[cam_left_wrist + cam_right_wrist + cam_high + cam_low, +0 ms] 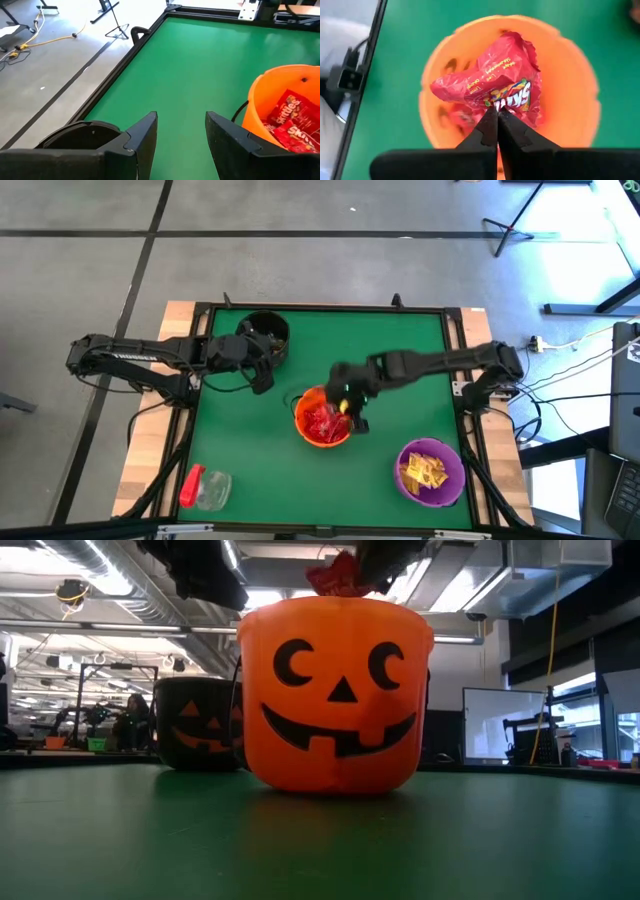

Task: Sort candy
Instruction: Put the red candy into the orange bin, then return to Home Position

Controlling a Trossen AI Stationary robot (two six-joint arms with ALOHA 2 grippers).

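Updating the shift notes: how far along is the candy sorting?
Done: yellow packets lie in the purple bucket and red packets in the orange bucket; no loose candy shows on the table. In hand: the right gripper, fingers shut, pinches a red packet above the orange bucket. The left gripper waits open by the black bucket. What remains, I can't tell.

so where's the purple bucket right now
In the high view the purple bucket sits at the table's near right corner, holding yellow candy, just right of the orange bucket.
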